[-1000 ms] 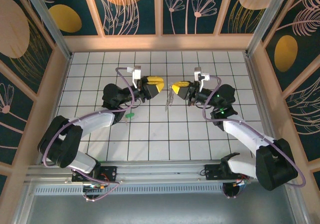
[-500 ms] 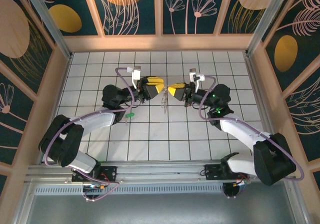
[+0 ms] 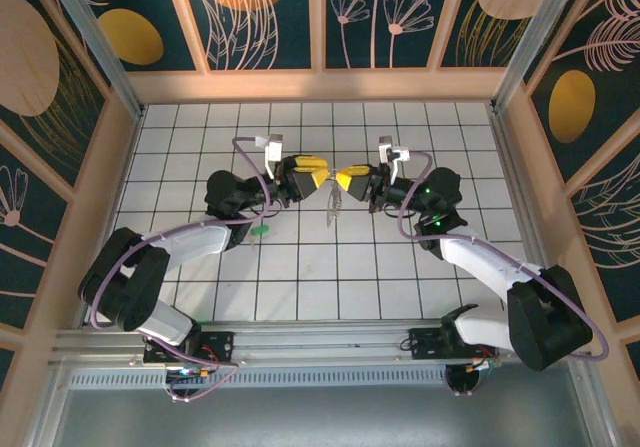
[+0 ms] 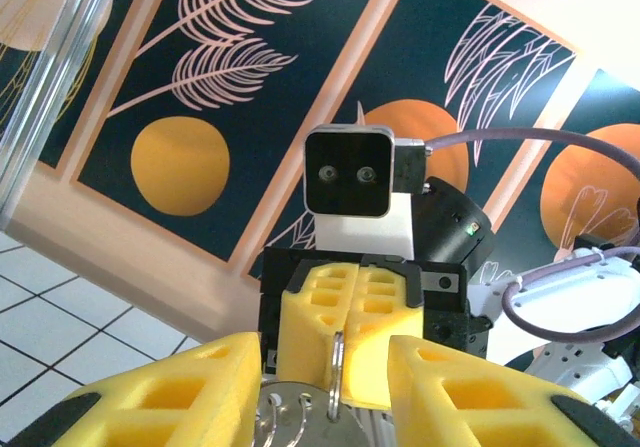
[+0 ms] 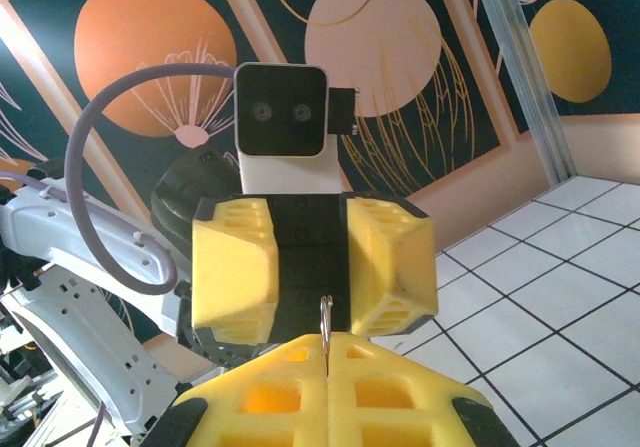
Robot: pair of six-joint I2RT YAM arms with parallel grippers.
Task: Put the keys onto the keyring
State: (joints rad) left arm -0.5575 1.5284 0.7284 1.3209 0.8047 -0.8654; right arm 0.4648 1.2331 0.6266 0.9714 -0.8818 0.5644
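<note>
While my right gripper (image 5: 326, 353) pinches the keyring (image 5: 325, 317) in mid-air, keys (image 3: 333, 207) dangling, my left gripper (image 3: 318, 174) stands spread around it. The green key (image 3: 260, 230) lies on the table (image 3: 300, 267); next I'd close my left gripper on the keyring.

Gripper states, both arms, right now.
Left gripper: open, fingers apart on either side of the keyring, no grip visible.
Right gripper: shut, pinching the keyring.
</note>
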